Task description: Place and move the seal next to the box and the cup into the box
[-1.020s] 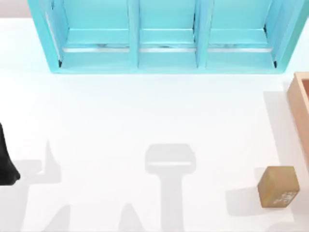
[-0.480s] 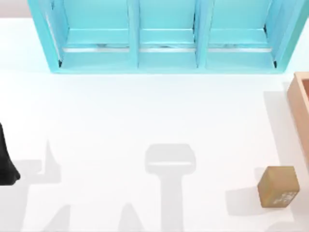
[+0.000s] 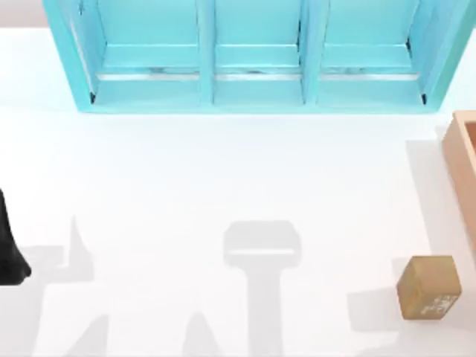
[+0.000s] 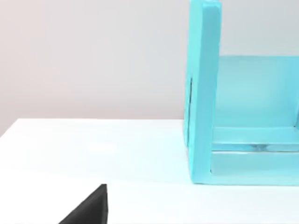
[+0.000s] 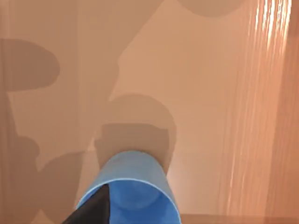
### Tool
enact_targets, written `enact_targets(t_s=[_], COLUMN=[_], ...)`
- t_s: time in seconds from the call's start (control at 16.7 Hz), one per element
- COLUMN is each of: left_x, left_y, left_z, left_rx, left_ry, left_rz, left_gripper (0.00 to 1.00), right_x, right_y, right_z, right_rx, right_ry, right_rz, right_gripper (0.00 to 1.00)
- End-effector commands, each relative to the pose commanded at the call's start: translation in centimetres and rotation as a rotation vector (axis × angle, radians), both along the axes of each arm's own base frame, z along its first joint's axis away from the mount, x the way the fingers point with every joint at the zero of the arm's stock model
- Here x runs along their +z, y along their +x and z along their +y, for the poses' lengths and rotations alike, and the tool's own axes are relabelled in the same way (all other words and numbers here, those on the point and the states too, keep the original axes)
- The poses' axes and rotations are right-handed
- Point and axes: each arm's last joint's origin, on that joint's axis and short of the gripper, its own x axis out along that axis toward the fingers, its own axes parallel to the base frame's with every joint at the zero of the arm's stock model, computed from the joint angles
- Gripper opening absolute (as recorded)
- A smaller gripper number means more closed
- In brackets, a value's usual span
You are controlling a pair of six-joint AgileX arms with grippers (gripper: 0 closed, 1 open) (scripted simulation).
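The blue cup (image 5: 133, 189) hangs just above the orange-tan floor of the box (image 5: 196, 93), casting a round shadow on it. My right gripper (image 5: 126, 217) is shut on the cup, with one dark finger (image 5: 91, 210) against its rim. In the top view the box (image 3: 462, 167) is cut off by the right edge. The seal (image 3: 429, 286), a small brown block with a white mark, stands on the table close to the box's near left corner. My left arm (image 3: 9, 249) is parked at the left edge.
A turquoise shelf unit (image 3: 253, 56) with three bays spans the back of the table; its end wall (image 4: 203, 93) stands ahead of the left wrist. The white table (image 3: 223, 171) stretches between shelf and seal, crossed by arm shadows.
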Motion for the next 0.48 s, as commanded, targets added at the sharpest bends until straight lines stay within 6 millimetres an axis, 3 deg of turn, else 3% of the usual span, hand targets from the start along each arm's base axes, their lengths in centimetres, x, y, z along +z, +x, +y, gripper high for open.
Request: enact_targets(t_s=[0.18,0.48], left_x=[0.0,0.0], left_y=[0.0,0.0], left_z=[0.0,0.0], left_rx=[0.000,0.000], left_ry=[0.000,0.000], left_rz=[0.000,0.000], left_gripper=[1.00,1.00], right_x=[2.0,2.4], right_y=[-0.8,-2.3], right_z=[0.7,1.3], right_rx=[-0.006,-0.027], right_ry=[0.011,0.023], right_rz=[0.059,0.171], right_gripper=[1.00,1.00])
